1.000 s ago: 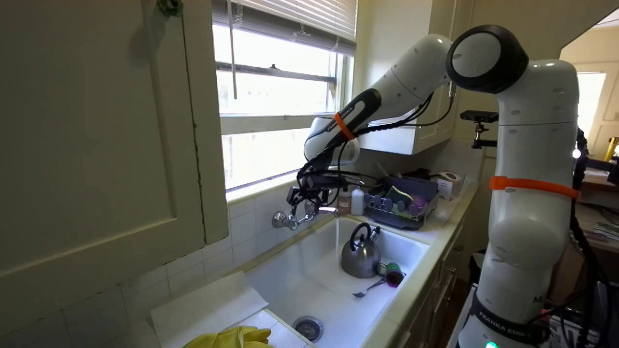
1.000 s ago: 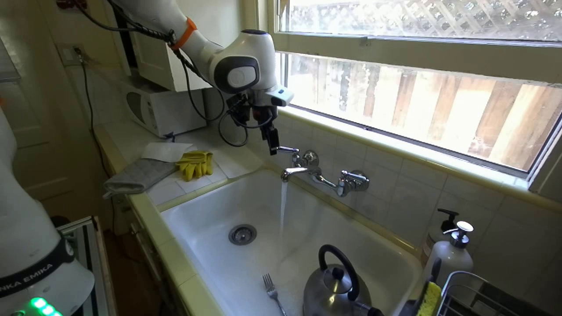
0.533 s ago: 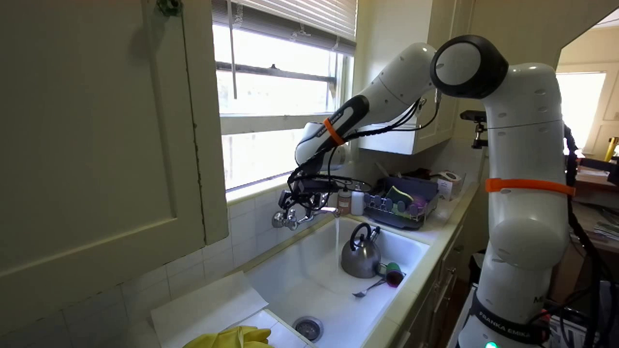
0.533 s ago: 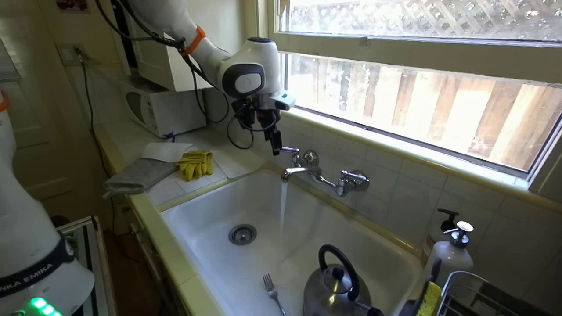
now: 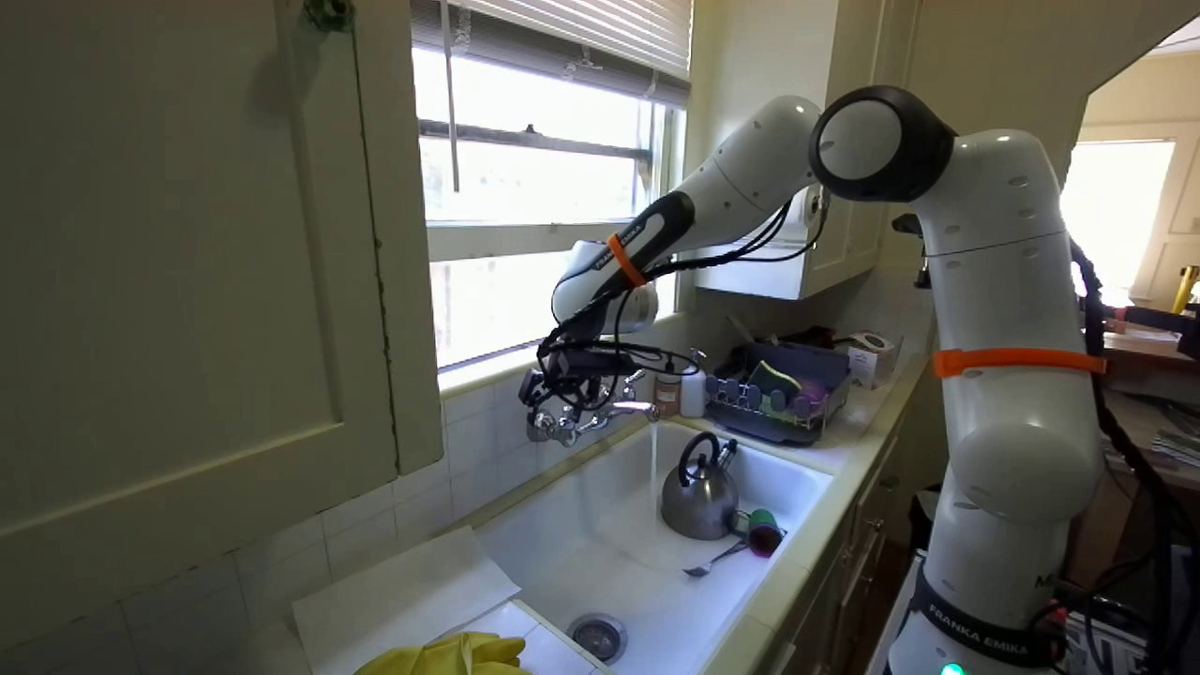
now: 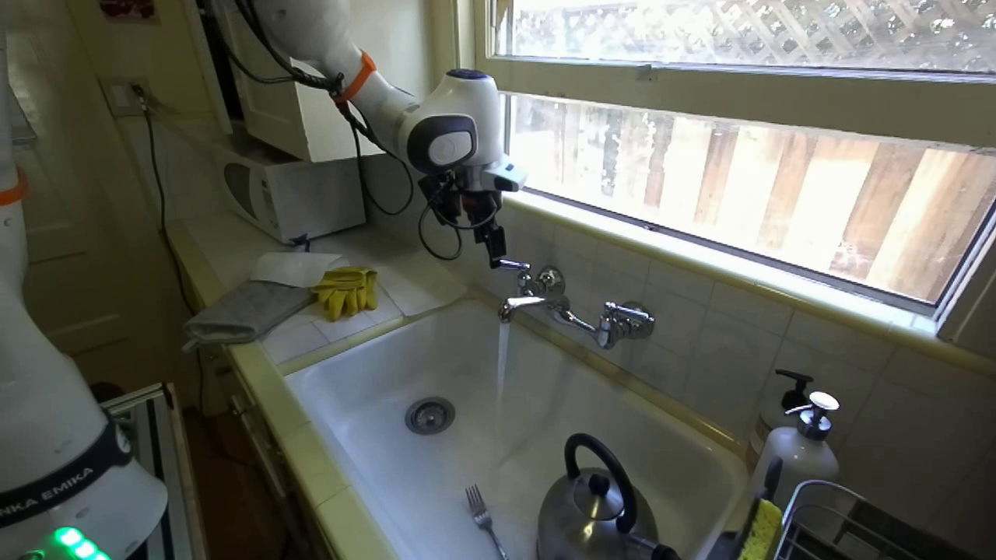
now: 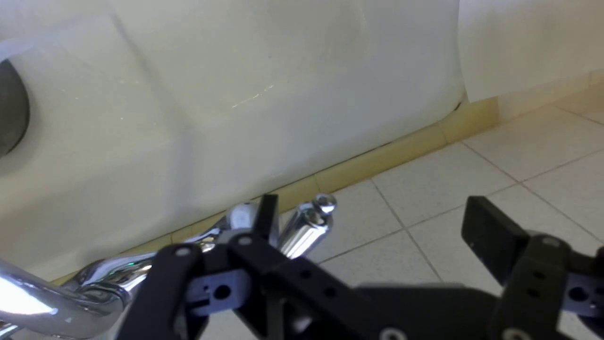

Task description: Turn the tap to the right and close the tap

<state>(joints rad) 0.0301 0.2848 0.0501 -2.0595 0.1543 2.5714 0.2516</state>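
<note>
Gripper (image 7: pixel 373 208) fingers (image 7: pixel 490 236) stand wide apart in the wrist view, one hiding part of the running wall tap (image 7: pixel 115 271). Only an exterior view shows a microwave (image 6: pixel 311 198). A kettle (image 6: pixel 580 517) sits in the sink (image 6: pixel 373 404).

In the wrist view, the end effector (image 7: pixel 375 212) hides part of the tap (image 7: pixel 108 271), and the left edge cuts off a grey shape (image 7: pixel 10 111), too partial to name. In an exterior view, the gloves (image 5: pixel 450 656) are cropped by the bottom edge, as are the kettle (image 6: pixel 595 509) and fork (image 6: pixel 482 517) in an exterior view where a white bottle (image 6: pixel 805 460) covers part of a brown bottle (image 6: pixel 766 416). Whether the end effector touches the tap is unclear.
</note>
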